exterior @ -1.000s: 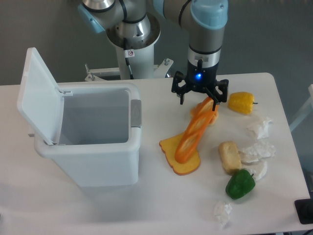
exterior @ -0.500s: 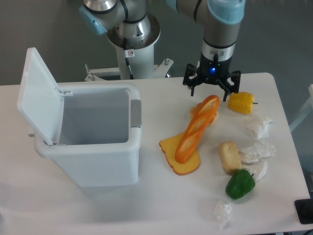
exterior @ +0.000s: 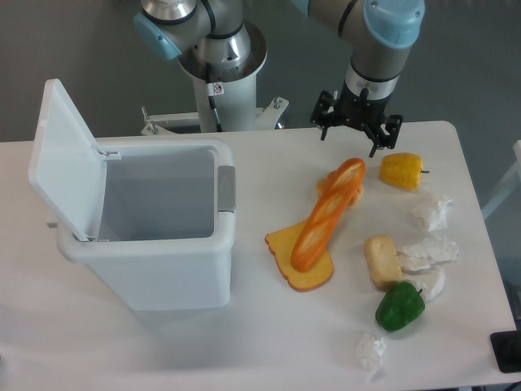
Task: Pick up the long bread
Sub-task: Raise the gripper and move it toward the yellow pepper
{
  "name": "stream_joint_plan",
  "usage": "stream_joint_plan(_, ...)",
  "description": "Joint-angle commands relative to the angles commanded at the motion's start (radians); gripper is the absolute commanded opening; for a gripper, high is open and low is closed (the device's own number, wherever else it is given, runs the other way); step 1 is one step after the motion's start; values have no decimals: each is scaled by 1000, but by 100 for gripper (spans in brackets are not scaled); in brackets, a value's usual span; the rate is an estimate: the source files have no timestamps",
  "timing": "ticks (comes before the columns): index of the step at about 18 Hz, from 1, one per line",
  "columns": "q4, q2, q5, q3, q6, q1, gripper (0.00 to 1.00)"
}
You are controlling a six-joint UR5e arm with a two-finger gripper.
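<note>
Baguette (exterior: 328,215) looks light, rigid, smooth; we'd grip its middle crosswise; pincer (exterior: 358,135) spread wide, empty, near worktop's (exterior: 244,342) far edge.

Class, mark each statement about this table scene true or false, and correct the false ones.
1. The long slim orange baguette-shaped loaf is held in the gripper. False: it lies on the table, with the gripper empty above and behind it.
2. The white bin's lid is open. True.
3. The loaf's lower end rests over the flat orange-yellow bread slice. True.
4. The green toy pepper is inside the bin. False: it sits on the table beside the pale tan roll.
5. A yellow toy pepper lies near the gripper. True.
</note>
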Motion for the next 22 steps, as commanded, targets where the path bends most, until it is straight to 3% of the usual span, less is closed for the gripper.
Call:
stream_joint_plan(4, 3, -2, -3, -28, 114, 37, 100)
stream_joint_plan(13, 11, -61, -2, -28, 125, 48, 100)
stream_joint_plan(17, 124, -115, 0, -10, 129, 48, 100)
stream_joint_plan(22, 138, -137, 2, 6, 126, 39, 100)
